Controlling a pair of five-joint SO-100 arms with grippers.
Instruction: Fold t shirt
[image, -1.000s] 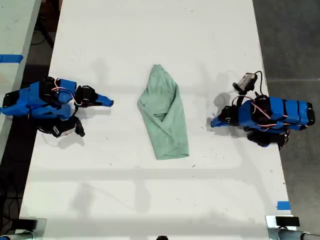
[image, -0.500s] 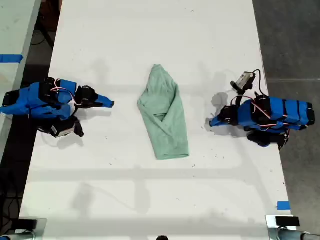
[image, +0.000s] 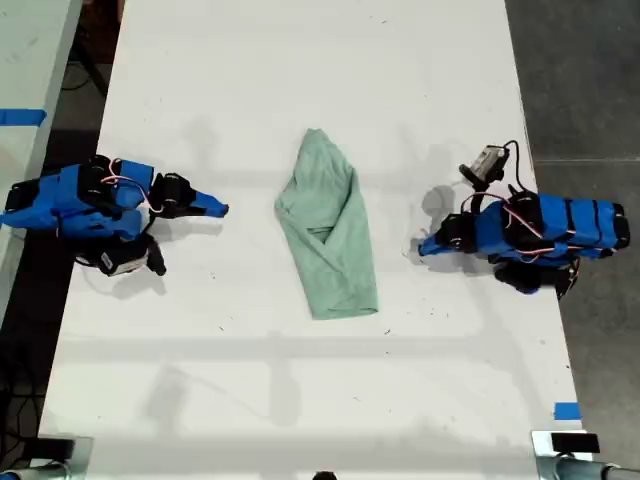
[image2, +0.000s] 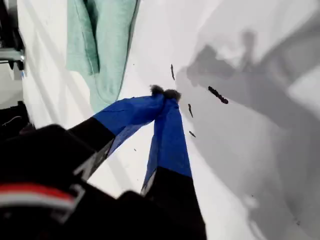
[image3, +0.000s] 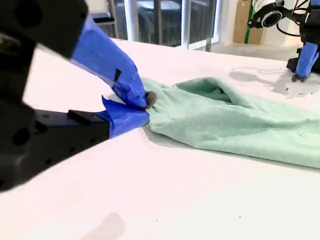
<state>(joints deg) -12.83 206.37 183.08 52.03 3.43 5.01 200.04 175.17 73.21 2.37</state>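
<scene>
Right, the t shirt (image: 328, 232) lies in the middle of the white counter (image: 300, 60), folded into a long narrow strip, its pointed end toward the exterior view's top and its squarer end toward the bottom. My first gripper (image: 425, 246) sits on the exterior view's right, tip aimed at the shirt and clear of it. Its wrist view shows the blue jaws pressed together at the tips with nothing between them, over a few dark specks (image2: 218, 95) on the counter. My second gripper (image: 222, 208) sits on the exterior view's left, also pointing at the shirt and well apart from it. Its jaws are closed on nothing too, with the mint fabric (image3: 240, 122) stretched out beyond them. A blue tape strip (image: 566, 410) marks the counter edge at the exterior view's lower right.
</scene>
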